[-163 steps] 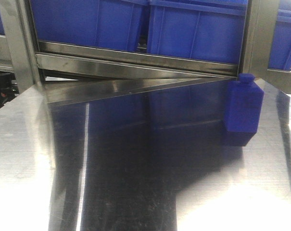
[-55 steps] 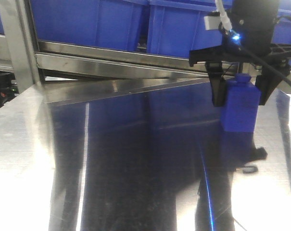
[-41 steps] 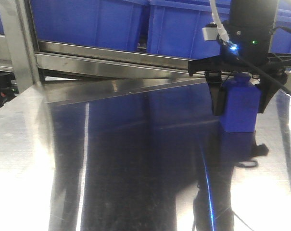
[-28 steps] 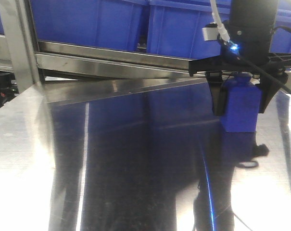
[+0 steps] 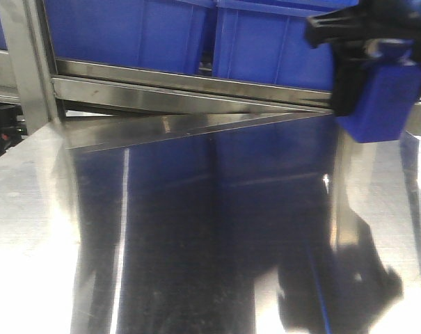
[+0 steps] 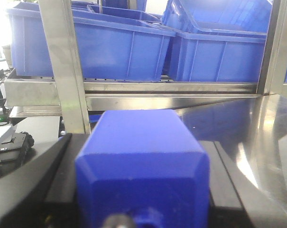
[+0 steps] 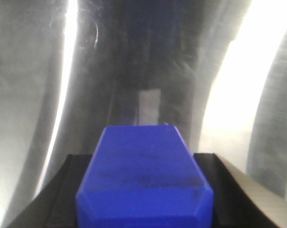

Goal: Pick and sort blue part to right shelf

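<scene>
In the front view a black gripper (image 5: 376, 83) at the upper right is shut on a blue part (image 5: 378, 104), a boxy bottle shape held off the steel table. The right wrist view shows my right gripper (image 7: 143, 194) shut on a blue part (image 7: 144, 166) above the table. In the left wrist view my left gripper (image 6: 141, 194) is likewise shut on a blue part (image 6: 141, 161), with black fingers (image 6: 46, 185) on both sides. Straight ahead is the right shelf (image 6: 171, 88), with blue crates (image 6: 110, 52); its front rail (image 5: 182, 87) crosses the front view.
Blue crates (image 5: 126, 31) fill the rack's level above the rail. A steel upright (image 6: 67, 66) stands close ahead on the left, another (image 5: 22, 62) at the front view's left. The reflective steel table (image 5: 196, 229) spreads below.
The gripper seen in the front view has lifted the blue part off the table, up and slightly to the right. Its shadow on the table has grown.
</scene>
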Available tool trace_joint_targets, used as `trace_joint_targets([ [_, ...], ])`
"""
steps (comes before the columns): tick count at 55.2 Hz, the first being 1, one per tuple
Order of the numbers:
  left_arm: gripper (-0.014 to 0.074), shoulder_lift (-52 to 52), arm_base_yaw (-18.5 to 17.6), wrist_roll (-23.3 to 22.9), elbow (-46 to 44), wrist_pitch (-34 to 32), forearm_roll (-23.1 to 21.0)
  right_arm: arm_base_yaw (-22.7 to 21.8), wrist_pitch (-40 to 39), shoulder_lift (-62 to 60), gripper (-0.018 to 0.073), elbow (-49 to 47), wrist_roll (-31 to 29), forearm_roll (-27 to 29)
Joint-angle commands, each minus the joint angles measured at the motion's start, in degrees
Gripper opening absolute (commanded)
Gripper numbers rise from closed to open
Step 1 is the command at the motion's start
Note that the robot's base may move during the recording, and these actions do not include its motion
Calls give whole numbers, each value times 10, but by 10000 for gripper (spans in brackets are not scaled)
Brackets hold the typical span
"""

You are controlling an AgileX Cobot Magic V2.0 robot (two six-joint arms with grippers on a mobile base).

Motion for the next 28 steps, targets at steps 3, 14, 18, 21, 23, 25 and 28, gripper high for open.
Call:
trace_joint_targets([
  [3,300,6,-2,-2,-17,-58,3,-2,-67,-117,155,66,-23,-38],
  [14,300,6,-2,-2,-17,-58,3,-2,-108,-268,155,188,-23,-53],
  [18,300,6,-2,-2,-17,-58,3,-2,-125,-321,155,228,-23,-53],
  [21,300,6,-2,-2,-17,-58,3,-2,-136,-357,155,256,-23,-53],
  [23,300,6,-2,-2,-17,-58,3,-2,-142,-388,155,275,-23,-54],
  [25,300,6,-2,-2,-17,-58,3,-2,-145,-410,155,293,-23,-55],
  [28,300,6,-2,-2,-17,-58,3,-2,-146,-454,155,322,-23,-58],
])
